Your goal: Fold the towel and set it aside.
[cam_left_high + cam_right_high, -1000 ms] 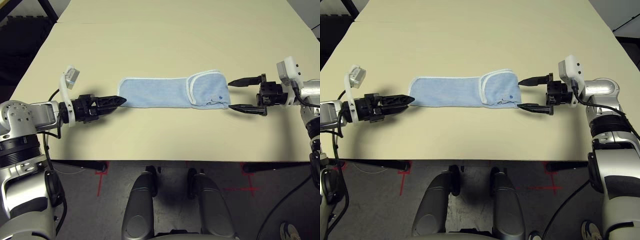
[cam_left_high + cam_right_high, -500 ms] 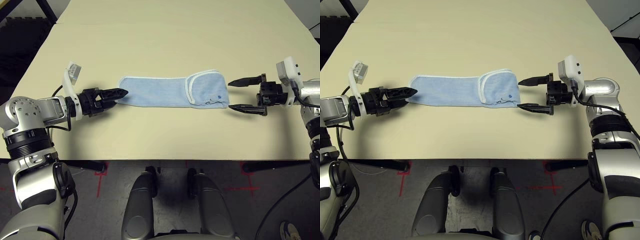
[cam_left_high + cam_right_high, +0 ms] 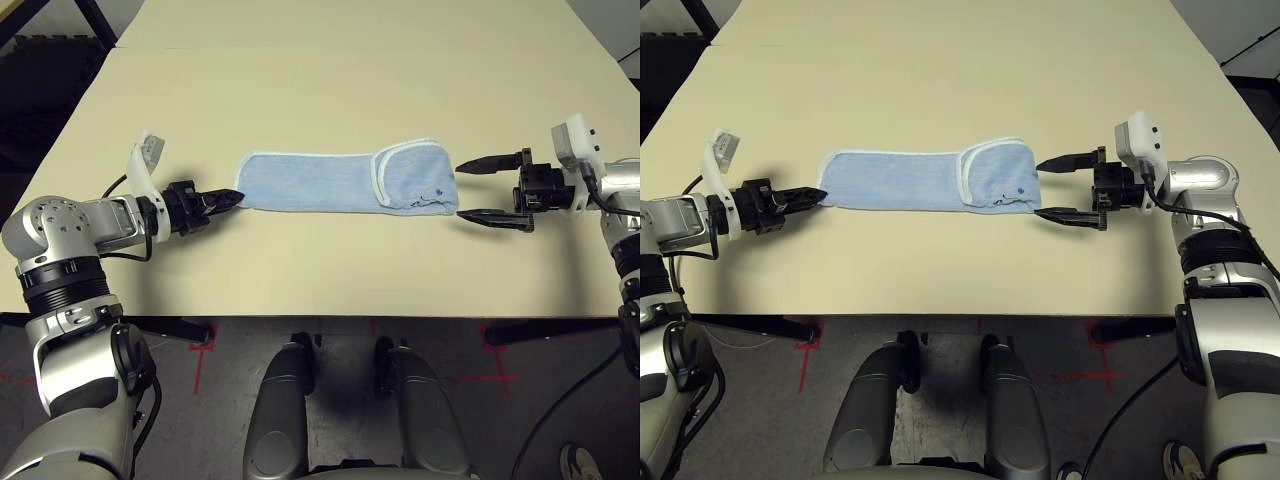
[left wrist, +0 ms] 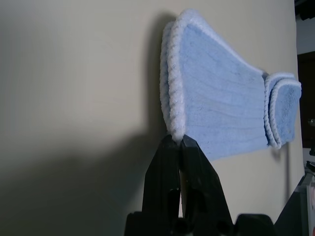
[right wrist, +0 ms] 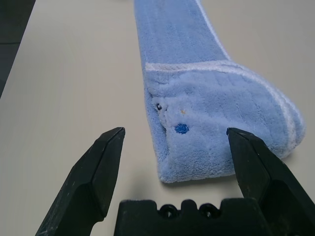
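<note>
- The towel [image 3: 345, 182] lay as a long strip across the middle of the table [image 3: 330, 80], already doubled lengthwise, with its right end turned back over itself; a small dark mark [image 5: 181, 129] sat on that flap.
- The left gripper [image 4: 179, 143] had its fingers pressed together at the white-edged corner on the strip's left end. From the wrist view it looked as if only the trim, if anything, was caught between the tips.
- The right gripper [image 3: 490, 190] waited just beside the folded right end, fingers wide apart, holding nothing and not touching the cloth.
- The step in hand seemed to be taking hold of the left end to carry it over toward the right.
- To do it well, the pinch should bite through both layers, not the edging alone; a shallow hold would probably slip on lifting.
- The lift should stay low and travel straight along the strip, so the edges land square on the flap.
</note>
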You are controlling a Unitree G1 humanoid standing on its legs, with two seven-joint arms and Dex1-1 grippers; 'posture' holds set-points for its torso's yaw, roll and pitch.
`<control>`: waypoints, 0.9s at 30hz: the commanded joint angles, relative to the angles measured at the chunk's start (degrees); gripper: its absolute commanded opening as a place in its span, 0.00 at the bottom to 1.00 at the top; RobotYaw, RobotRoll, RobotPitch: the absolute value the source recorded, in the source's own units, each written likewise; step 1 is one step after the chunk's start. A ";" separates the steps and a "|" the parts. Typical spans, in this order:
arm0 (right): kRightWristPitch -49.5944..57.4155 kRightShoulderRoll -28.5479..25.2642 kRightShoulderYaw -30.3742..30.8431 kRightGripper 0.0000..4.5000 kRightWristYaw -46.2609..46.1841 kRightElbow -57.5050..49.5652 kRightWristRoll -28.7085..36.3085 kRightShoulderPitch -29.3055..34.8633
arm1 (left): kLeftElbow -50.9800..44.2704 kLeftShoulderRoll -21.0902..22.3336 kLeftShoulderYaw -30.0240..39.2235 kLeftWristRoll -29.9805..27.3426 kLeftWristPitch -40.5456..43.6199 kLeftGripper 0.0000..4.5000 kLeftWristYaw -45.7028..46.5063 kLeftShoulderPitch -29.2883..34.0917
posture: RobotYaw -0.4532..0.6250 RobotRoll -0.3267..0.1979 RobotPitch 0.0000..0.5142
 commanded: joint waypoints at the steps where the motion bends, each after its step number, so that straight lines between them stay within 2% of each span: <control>1: -0.40 -0.09 -1.47 1.00 0.37 1.13 -0.85 -0.24 | -0.30 -0.84 1.63 0.54 -0.64 0.01 1.84 -1.04 | 0.40 0.62 0.46; 4: -0.02 -0.03 -1.85 1.00 0.37 1.57 -0.91 -0.47 | -1.26 -0.31 2.12 0.28 -0.69 0.01 2.45 -1.82 | 0.40 0.62 0.46; 7: 0.06 0.08 -2.32 1.00 0.37 2.04 -1.27 -0.68 | -1.81 2.20 1.64 0.26 -0.82 0.01 1.63 -1.54 | 0.41 0.62 0.46; 13: -0.43 0.84 -3.03 1.00 0.37 3.07 -2.24 -1.17 | 0.55 9.31 1.04 1.74 -5.23 0.01 -1.09 3.52 | 0.42 0.62 0.46; 18: -0.52 1.18 -3.33 1.00 0.37 3.19 -2.69 -1.40 | -0.75 13.19 2.53 0.56 -5.06 0.01 -3.12 7.48 | 0.42 0.62 0.46; 27: -0.28 1.42 -3.19 1.00 0.37 4.12 -3.28 -2.34 | -6.70 14.24 5.48 -1.02 -1.92 0.01 -3.57 12.38 | 0.43 0.62 0.45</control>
